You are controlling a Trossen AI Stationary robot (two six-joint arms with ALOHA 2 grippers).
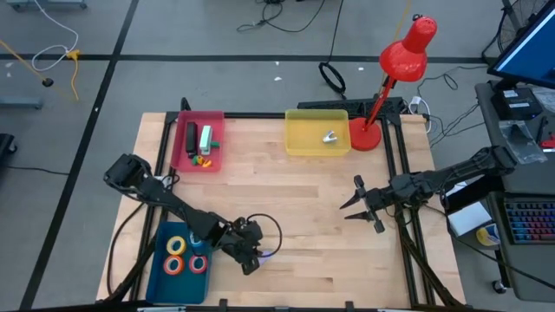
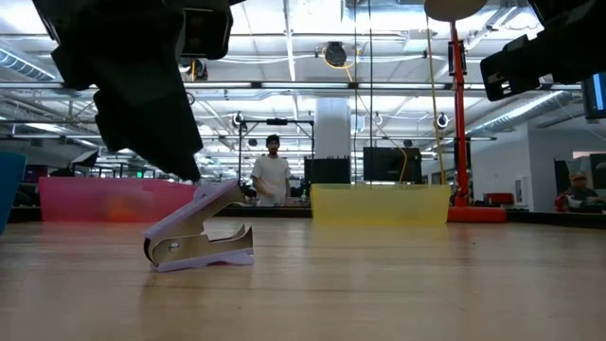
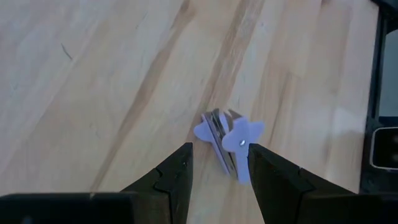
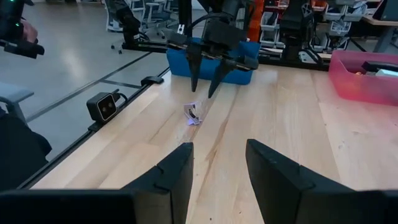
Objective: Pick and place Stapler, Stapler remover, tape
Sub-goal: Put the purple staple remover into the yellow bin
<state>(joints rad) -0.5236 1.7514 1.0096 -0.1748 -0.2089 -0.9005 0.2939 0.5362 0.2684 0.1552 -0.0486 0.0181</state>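
Lilac staple remover [image 2: 199,235] on bare wood, lower centre of the high view, just right of the blue tray [image 1: 162,279]; claw type, metal jaws facing right in the low view, wing tabs visible in the left wrist view [image 3: 229,144].

Count: one staple remover on the table, one small metal item, cannot tell what, in the yellow tray [image 1: 299,146], top centre. Three tape rolls [image 1: 177,245] visible in the blue tray, lower left: orange-red, red, yellow; a fourth not made out. Dark stapler [image 1: 191,138] plus small bits in the pink tray [image 1: 217,117], upper left. Red desk lamp [image 1: 406,50] top right.

Left gripper [image 3: 219,167] directly over the staple remover, fingers partly open, not yet around it, not clamped. Right gripper [image 1: 359,206] mid-right of the high view, part open, empty, well apart from everything.
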